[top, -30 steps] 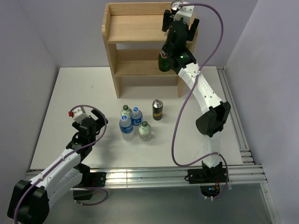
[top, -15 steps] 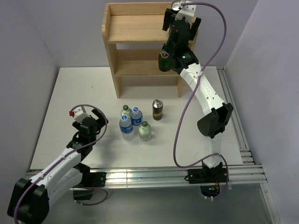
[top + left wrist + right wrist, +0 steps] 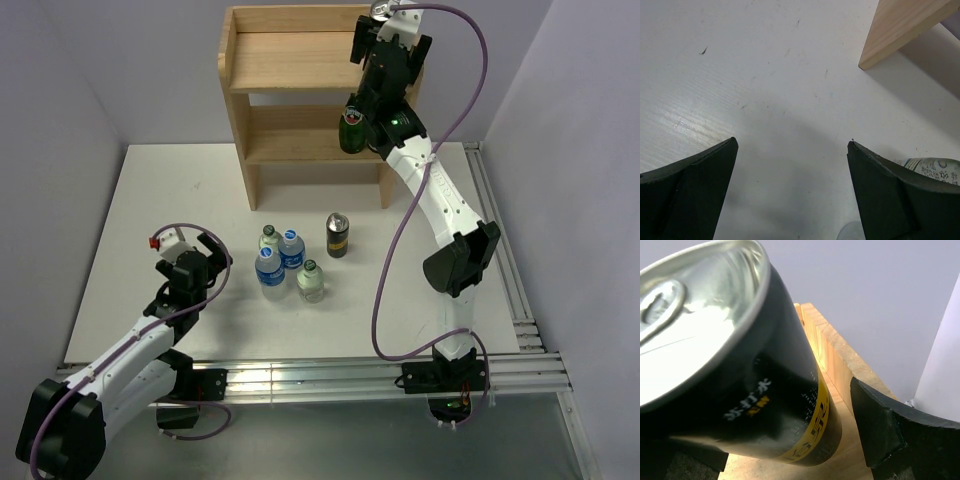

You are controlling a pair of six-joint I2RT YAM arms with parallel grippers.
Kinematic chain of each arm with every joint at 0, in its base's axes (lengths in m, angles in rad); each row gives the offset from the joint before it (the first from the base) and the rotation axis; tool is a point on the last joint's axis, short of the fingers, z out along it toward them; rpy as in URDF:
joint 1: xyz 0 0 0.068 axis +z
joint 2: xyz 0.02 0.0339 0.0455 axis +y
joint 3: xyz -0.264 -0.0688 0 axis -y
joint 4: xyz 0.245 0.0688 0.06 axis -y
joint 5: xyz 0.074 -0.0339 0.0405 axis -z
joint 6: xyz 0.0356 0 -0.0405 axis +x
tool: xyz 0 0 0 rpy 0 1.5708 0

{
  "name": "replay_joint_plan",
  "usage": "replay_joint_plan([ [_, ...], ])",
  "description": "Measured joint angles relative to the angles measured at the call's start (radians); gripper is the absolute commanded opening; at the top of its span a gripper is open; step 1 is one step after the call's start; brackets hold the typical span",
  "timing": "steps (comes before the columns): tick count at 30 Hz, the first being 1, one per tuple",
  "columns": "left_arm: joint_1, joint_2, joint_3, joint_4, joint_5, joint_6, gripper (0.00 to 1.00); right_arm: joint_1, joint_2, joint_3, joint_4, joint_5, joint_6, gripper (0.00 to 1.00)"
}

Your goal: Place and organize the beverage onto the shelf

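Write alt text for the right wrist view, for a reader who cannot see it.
A dark can with a yellow band and a silver pull-tab top fills the left of the frame, tilted and close to the open right tool. Behind it runs the light wooden rail of the shelf, with a pale wall beyond.

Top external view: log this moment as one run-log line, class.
right gripper open by can at shelf top | left gripper open over table | five drinks on table
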Motion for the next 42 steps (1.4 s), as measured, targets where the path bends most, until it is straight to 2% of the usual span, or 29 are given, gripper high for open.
replay_joint_plan([
  [8, -0.002, 0.013, 0.009, 0.000, 0.000, 0.000, 0.98, -0.001, -0.001, 0.001, 0.073, 0.007, -0.029, 0.94],
  [13, -0.005, 0.017, 0.010, 0.001, 0.000, 0.000, 0.98, -0.060, -0.025, 0.009, 0.118, 0.078, -0.042, 1.00],
  [22, -0.008, 0.018, 0.010, 0.000, 0.000, 0.000, 0.99, -0.081, -0.051, 0.018, 0.108, 0.154, -0.045, 1.00],
  [27, -0.009, 0.024, 0.011, 0.000, 0.000, 0.000, 0.99, -0.087, -0.055, 0.018, 0.098, 0.163, -0.046, 0.82],
  [28, -0.009, 0.024, 0.011, 0.000, 0.000, 0.000, 0.99, -0.085, -0.055, 0.018, 0.099, 0.162, -0.048, 0.64],
  [30, -0.009, 0.024, 0.011, 0.000, 0.000, 0.000, 0.99, -0.082, -0.056, 0.023, 0.126, 0.148, -0.037, 0.43],
  [31, -0.009, 0.024, 0.011, 0.000, 0.000, 0.000, 0.99, -0.080, -0.059, 0.029, 0.143, 0.144, -0.032, 0.13],
  [32, -0.009, 0.024, 0.011, 0.000, 0.000, 0.000, 0.99, -0.076, -0.063, 0.035, 0.148, 0.139, -0.039, 0.06],
  [34, -0.009, 0.024, 0.011, 0.000, 0.000, 0.000, 0.99, -0.070, -0.068, 0.042, 0.136, 0.139, -0.060, 0.00],
  [42, -0.009, 0.027, 0.013, -0.001, -0.001, 0.000, 0.99, -0.033, -0.046, 0.060, 0.180, 0.142, -0.146, 0.00],
])
